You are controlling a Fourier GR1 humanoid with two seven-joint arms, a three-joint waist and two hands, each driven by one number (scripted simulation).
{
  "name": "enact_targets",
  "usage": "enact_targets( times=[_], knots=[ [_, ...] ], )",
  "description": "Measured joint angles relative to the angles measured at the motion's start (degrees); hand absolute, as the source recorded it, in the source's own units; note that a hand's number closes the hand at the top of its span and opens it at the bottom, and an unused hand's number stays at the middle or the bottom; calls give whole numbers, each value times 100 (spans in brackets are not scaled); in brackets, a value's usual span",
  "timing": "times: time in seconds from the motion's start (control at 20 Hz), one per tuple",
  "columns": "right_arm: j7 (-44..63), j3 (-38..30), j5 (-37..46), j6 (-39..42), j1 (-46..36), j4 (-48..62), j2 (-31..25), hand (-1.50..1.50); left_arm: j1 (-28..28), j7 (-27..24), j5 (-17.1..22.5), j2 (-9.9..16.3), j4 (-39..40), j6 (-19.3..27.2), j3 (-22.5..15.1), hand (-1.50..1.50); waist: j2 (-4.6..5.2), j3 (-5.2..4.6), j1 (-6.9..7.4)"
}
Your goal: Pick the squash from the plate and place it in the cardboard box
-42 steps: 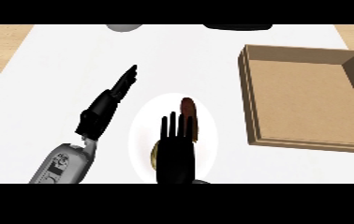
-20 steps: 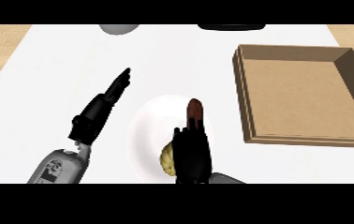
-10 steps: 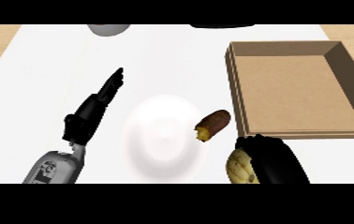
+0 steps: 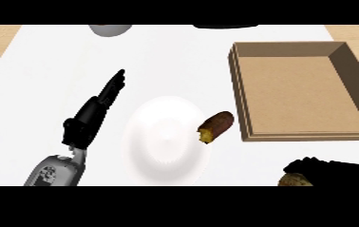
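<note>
A short brown piece with a yellow cut end lies free at the right rim of the white plate [image 4: 165, 140], partly off it. It is just left of the cardboard box [image 4: 294, 90], which stands open at the right. My right hand [image 4: 324, 169] shows at the lower right edge, below the box, curled shut around the squash. The squash, a yellowish lump [image 4: 294, 179], shows at its lower left. My left hand [image 4: 93, 112] rests open left of the plate, fingers straight and pointing up.
A grey bowl [image 4: 110, 29] and a dark object [image 4: 224, 25] sit at the counter's far edge. Bare white counter [image 4: 175, 64] lies between them and the plate. Wooden surface shows at both upper corners.
My right hand has pulled back from over the plate to the lower right. The brown piece has gone from the plate's middle to its right rim and lies free. The left hand stays put.
</note>
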Motion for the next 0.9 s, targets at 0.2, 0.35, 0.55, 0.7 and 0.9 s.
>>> enact_targets(
  times=[0.2, 0.35, 0.55, 0.7, 0.9],
  knots=[
    [-56, -453, -38, -475, 134, -101, -217, 150, 59, 44, -23, -12, -70, 7, -1, 0, -17, -3, -57],
    [-56, -743, -86, -750, 225, -138, -334, 150, 93, 16, -22, 20, -63, -11, 53, 0, -22, -5, -90],
    [90, -1162, -173, -954, 300, -149, -467, 150, 112, 19, -46, 11, -72, -13, 60, 0, -16, -7, -92],
    [253, -1464, -253, -959, 287, -142, -553, 150, 35, 44, -39, -3, -45, -47, 76, 0, -5, -10, -72],
    [401, -1841, -430, -933, 198, -89, -591, 150, -41, 81, -41, -26, -3, -86, 80, 0, 16, -10, -5]
  ],
)
